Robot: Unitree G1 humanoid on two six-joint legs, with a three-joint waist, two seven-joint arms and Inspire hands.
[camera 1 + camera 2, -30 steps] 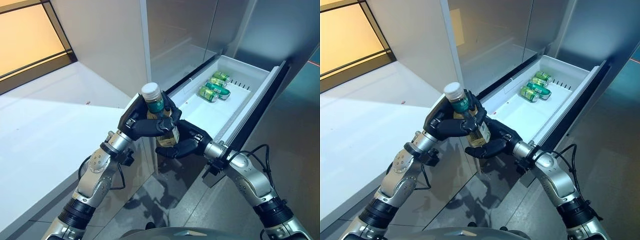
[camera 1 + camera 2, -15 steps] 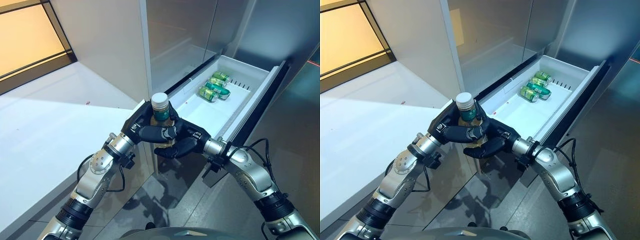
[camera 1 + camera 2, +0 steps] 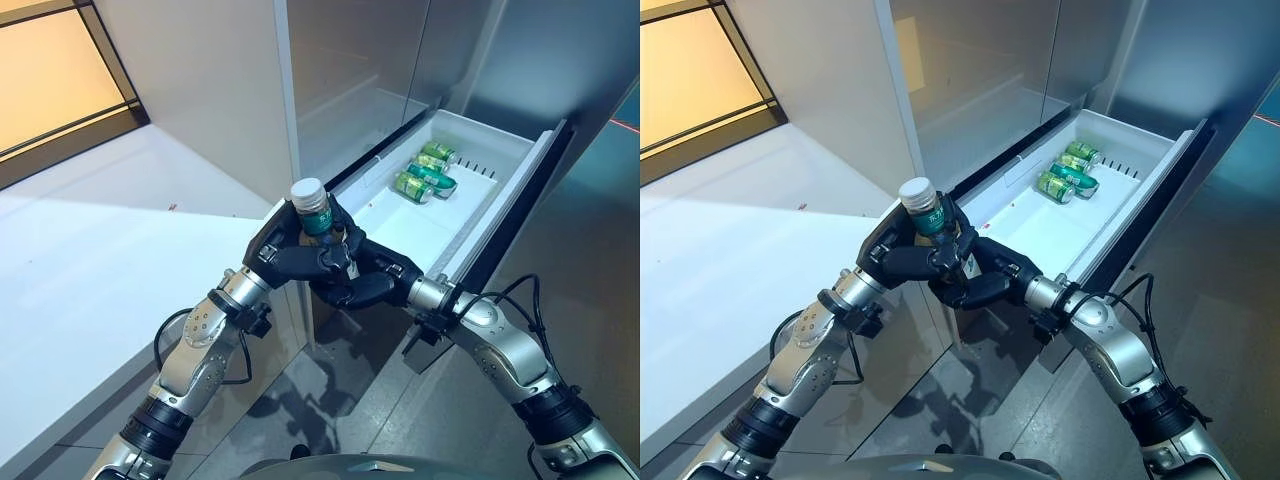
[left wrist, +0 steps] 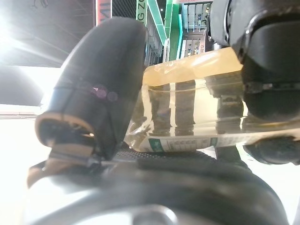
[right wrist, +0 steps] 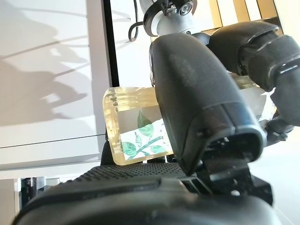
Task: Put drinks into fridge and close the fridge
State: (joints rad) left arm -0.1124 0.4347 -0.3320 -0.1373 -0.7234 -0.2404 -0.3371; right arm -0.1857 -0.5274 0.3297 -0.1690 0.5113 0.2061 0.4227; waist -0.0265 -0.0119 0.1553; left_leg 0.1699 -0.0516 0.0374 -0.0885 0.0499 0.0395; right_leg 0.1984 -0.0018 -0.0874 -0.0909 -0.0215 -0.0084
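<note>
A clear bottle [image 3: 316,218] of yellow drink, with a white cap and a green label, stands upright in the air between my two hands, just in front of the open fridge drawer [image 3: 420,228]. My left hand [image 3: 283,262] is curled round its upper part from the left. My right hand [image 3: 366,287] is curled round its lower part from the right. The left wrist view shows the bottle [image 4: 197,108] beside my thumb [image 4: 98,79]. The right wrist view shows the bottle's base [image 5: 133,126] under my thumb [image 5: 197,103]. Green cans [image 3: 425,178] lie at the drawer's far end.
The white drawer sticks out of the grey fridge [image 3: 350,70], and its front panel [image 3: 505,210] runs along the right. A white counter [image 3: 90,260] lies to the left. Grey floor [image 3: 580,250] lies to the right of the drawer.
The bottle dipped, then rose a little and leaned slightly left. My right hand's fingers have closed tighter round its lower part. Both hands stay on the bottle.
</note>
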